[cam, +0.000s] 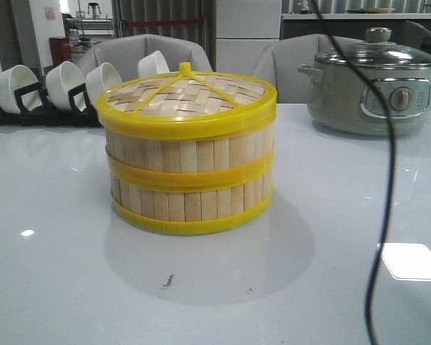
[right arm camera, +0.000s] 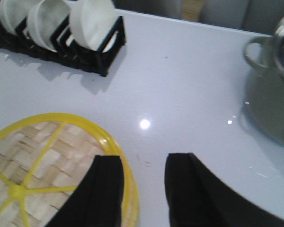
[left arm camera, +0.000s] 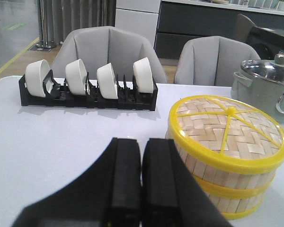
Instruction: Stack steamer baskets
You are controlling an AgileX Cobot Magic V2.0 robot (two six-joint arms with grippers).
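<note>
Two steamer baskets stand stacked at the table's middle, the upper one (cam: 194,152) on the lower one (cam: 194,205), with the woven lid (cam: 187,97) on top. Neither gripper shows in the front view. In the left wrist view my left gripper (left arm camera: 141,141) is shut and empty, held beside and apart from the stack (left arm camera: 229,179). In the right wrist view my right gripper (right arm camera: 143,157) is open and empty above the lid's rim (right arm camera: 118,156). One finger (right arm camera: 106,189) is over the lid, the other over bare table.
A grey-green electric pot (cam: 373,86) stands at the back right. A black rack of white bowls (cam: 43,90) stands at the back left. A black cable (cam: 388,180) hangs in front of the camera on the right. Grey chairs stand behind the table.
</note>
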